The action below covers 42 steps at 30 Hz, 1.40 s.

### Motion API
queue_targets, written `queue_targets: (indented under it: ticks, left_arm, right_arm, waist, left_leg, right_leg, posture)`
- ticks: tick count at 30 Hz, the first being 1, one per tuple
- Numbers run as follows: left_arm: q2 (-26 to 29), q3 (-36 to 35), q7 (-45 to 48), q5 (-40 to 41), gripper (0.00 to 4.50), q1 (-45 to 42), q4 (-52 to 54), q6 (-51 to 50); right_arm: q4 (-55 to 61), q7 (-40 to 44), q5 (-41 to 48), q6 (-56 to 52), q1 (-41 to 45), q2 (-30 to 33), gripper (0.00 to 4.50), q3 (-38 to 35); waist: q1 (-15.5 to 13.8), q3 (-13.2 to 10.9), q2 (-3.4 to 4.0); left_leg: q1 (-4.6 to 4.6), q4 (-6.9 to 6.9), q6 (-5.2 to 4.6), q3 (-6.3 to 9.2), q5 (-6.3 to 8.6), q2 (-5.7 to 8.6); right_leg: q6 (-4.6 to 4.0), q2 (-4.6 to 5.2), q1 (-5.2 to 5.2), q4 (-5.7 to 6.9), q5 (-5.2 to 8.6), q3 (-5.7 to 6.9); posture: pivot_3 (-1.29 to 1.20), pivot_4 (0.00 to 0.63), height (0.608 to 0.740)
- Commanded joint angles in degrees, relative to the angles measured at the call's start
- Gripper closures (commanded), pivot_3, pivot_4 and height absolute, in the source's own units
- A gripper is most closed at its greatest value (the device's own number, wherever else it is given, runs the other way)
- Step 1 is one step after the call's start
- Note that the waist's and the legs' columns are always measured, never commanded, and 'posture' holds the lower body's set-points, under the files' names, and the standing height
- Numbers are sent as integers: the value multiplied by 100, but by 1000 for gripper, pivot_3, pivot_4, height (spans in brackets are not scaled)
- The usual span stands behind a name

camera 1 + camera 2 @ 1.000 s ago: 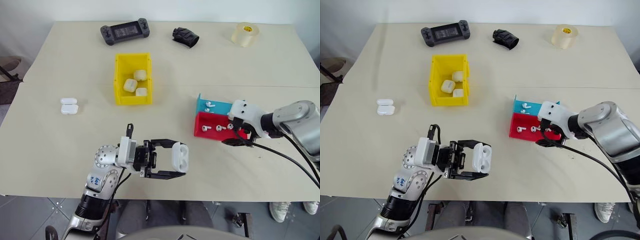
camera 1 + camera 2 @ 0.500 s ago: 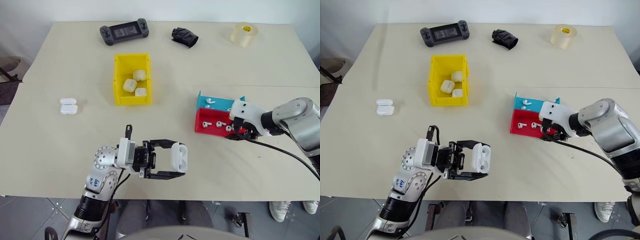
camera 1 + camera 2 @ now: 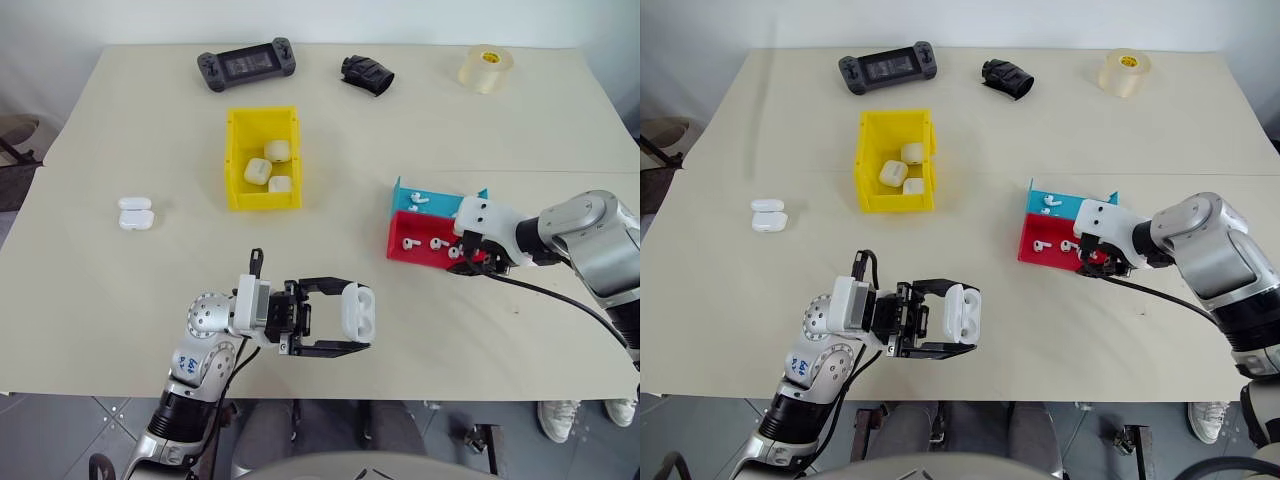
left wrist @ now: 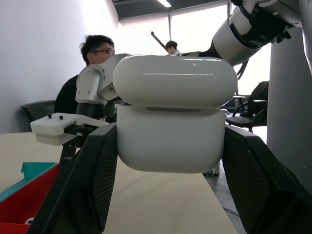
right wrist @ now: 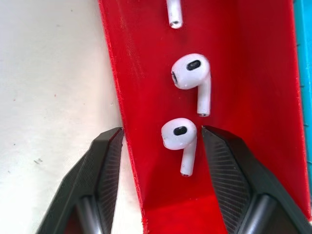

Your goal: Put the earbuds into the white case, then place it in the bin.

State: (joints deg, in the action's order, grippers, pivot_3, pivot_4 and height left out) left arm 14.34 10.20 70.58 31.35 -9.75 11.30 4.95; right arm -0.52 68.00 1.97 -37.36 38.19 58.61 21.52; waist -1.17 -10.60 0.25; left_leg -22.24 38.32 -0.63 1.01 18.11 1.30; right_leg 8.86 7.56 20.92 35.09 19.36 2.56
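glossy white case (image 4: 175, 112), matt red tray (image 5: 253, 97)

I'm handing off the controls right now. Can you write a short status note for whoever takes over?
Left gripper: shut on a white case, lid open, held above the table's near edge.
Right gripper: open in the red tray, fingers either side of one earbud, not yet gripped.
Yellow bin: three cases already inside.
Left: grip earbud, load the case, bin it.
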Motion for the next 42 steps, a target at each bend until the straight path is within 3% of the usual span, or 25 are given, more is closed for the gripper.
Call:
queue_targets:
  ticks: [1,4,16,22,24,28,33,35,42]
  left_arm:
    - [25,13,-68,45,1703,-9,300,105]
    - [38,8,-81,47,1703,-10,314,94]
    - [109,-31,-71,165,1703,-35,297,-31]
    - [159,-164,45,381,1703,-129,138,-119]
    - [196,-200,86,448,1703,-167,76,-195]
    - [191,-267,155,633,1703,-232,-24,-370]
    - [160,-336,288,771,1703,-390,-189,-522]
    - [160,-355,330,769,1703,-483,-271,-555]
    - [161,-477,463,791,1703,-774,-510,-625]
  right_arm:
    - [-75,16,-113,48,23,-23,3030,-124]
    - [-77,41,-123,60,17,-39,3958,-132]
    - [179,40,50,-75,-44,-65,3958,-453]
    - [921,131,676,-567,-314,96,3958,-1220]
    - [1440,41,1267,-1062,-579,-22,3958,-1950]
    - [2427,-156,2979,-1530,-1251,-969,3958,-3622]
    - [3398,-985,4861,-1412,-2086,-2436,3958,-4846]
    - [3812,-1352,5327,-1124,-2490,-2996,3958,-4938]
    - [4608,-2718,5730,-498,-3181,-4052,3958,-4141]
  waist:
    - [-1,0,0]
    - [-1,0,0]
    - [-3,0,0]
    - [-15,-2,2]
    - [-30,-2,2]
    - [-29,-3,0]
    - [-35,-2,0]
    - [-38,-2,1]
    - [1,-4,5]
  left_leg:
    - [0,1,0,0,0,0]
    - [1,7,0,1,0,0]
    - [1,19,1,3,1,0]
    - [-4,18,0,5,1,1]
    - [-4,17,0,7,2,1]
    - [-6,9,0,20,2,-2]
    - [-3,4,0,24,2,0]
    - [-2,0,1,33,1,1]
    - [11,-7,5,27,-1,4]
  right_leg:
    - [0,0,-1,0,0,0]
    - [0,0,-7,-1,0,1]
    - [0,2,-12,-1,0,3]
    - [0,4,-9,-3,0,5]
    - [0,6,-10,-3,0,8]
    - [1,2,-22,0,-1,25]
    - [3,2,-27,3,-2,29]
    - [4,1,-28,6,-3,32]
    - [4,-1,-20,34,-2,24]
  posture:
    - [0,150,740]
    - [0,150,740]
    - [0,150,740]
    - [0,150,740]
    - [0,150,740]
    - [0,150,740]
    - [0,150,740]
    - [0,150,740]
    - [0,150,740]
